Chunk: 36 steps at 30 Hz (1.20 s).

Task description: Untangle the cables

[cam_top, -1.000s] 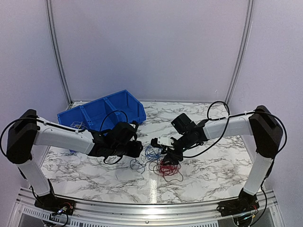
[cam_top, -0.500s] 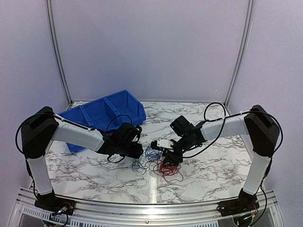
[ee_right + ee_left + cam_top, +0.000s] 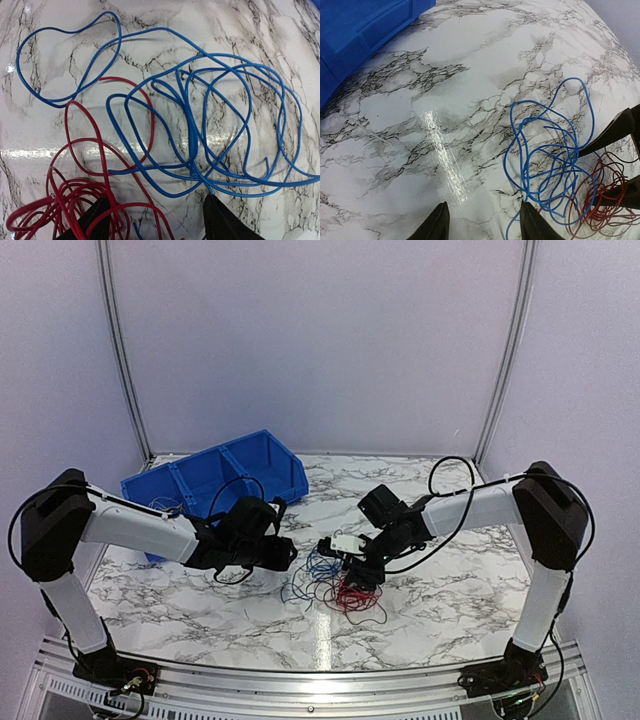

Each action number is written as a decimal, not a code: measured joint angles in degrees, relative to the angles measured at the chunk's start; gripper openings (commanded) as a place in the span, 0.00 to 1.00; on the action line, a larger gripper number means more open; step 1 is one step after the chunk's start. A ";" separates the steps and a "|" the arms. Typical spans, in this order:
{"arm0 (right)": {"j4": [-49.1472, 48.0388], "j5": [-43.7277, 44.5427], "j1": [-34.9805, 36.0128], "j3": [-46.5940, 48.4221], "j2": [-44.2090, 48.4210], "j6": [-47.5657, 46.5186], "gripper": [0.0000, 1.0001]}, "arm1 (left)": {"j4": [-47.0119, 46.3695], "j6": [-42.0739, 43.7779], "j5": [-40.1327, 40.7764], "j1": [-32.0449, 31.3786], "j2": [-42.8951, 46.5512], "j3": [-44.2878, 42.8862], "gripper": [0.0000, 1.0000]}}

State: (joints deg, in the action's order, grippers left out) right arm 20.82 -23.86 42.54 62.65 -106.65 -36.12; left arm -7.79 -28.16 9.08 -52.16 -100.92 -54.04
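Spanning the scene, the marble table (image 3: 470, 615) carries a blue bin (image 3: 215, 475) at its far left corner, just behind the left gripper. Both arms reach in toward the middle of the table, nearer its front edge. The left gripper (image 3: 482, 224) hangs low over bare marble with its jaws apart and nothing between them. The right gripper (image 3: 157, 220) stands directly over the pile, jaws likewise spread, closed on nothing that I can see. The cables (image 3: 332, 585) lie between the two grippers in a loose heap. The blue wire (image 3: 200, 125) sprawls in wide loops ahead of the right gripper and just beside the left gripper's tips. The red wire (image 3: 75, 195) bunches tighter, crossing one finger (image 3: 95, 217) of the right gripper.
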 measured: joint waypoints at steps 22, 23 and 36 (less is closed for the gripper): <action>0.24 -0.02 0.00 0.59 -1.27 -0.17 0.63 | -3.15 3.74 -7.04 -0.48 -8.41 -3.02 0.06; 0.26 -0.02 0.00 0.63 -1.31 -0.17 0.63 | -3.13 3.91 -7.06 -0.50 -8.33 -3.02 0.04; 0.26 -0.04 0.00 1.29 -1.86 -0.17 0.62 | -3.21 4.81 -4.57 -0.50 -2.12 -0.33 0.00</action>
State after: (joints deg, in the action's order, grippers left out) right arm 21.08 -23.90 42.54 63.94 -108.51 -36.29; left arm -11.00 -23.35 4.51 -52.66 -103.04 -54.37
